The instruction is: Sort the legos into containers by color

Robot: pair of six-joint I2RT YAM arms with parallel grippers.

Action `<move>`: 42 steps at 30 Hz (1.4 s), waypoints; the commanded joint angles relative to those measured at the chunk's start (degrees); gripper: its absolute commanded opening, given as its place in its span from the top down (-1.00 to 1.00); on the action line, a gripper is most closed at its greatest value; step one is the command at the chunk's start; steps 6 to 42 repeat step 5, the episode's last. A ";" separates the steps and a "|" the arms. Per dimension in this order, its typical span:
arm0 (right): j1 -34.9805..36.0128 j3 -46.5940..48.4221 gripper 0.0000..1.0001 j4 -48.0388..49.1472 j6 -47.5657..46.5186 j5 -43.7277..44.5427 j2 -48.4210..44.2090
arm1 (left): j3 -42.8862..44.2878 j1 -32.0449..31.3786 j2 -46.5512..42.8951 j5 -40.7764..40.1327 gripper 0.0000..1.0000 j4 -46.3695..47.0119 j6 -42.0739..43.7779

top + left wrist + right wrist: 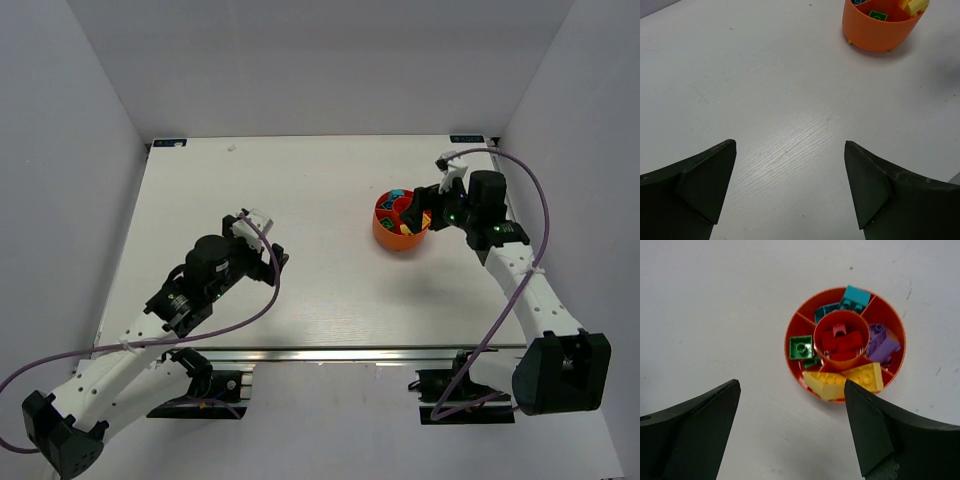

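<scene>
The round orange-red bowl (400,223) stands at the table's right; it also shows in the right wrist view (794,347) and the left wrist view (875,32). Its compartments hold the bricks: red (842,341) in the centre cup, teal-blue (855,298) at the top, purple (882,344) on the right, yellow (842,381) at the bottom, green (801,348) on the left. My right gripper (790,427) is open and empty, hovering above and just beside the bowl (432,210). My left gripper (790,187) is open and empty over bare table at the left (262,240).
The white table (300,200) is walled at the back and both sides. The right arm (520,270) runs along the table's right edge. Purple cables (250,315) loop near the front edge.
</scene>
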 commanded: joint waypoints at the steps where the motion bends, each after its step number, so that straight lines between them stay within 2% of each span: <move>1: -0.02 -3.12 -0.79 5.72 6.34 0.54 -5.38 | -0.81 -0.21 -0.70 0.19 -0.96 -0.18 -0.22; 5: -0.28 -8.93 -0.79 9.50 8.19 1.07 -10.93 | -1.34 -0.21 -1.49 -0.51 -0.96 0.17 0.48; 42: -0.28 -8.93 -0.79 9.50 8.19 1.07 -10.93 | -1.34 -0.21 -1.49 -0.51 -0.96 0.17 0.48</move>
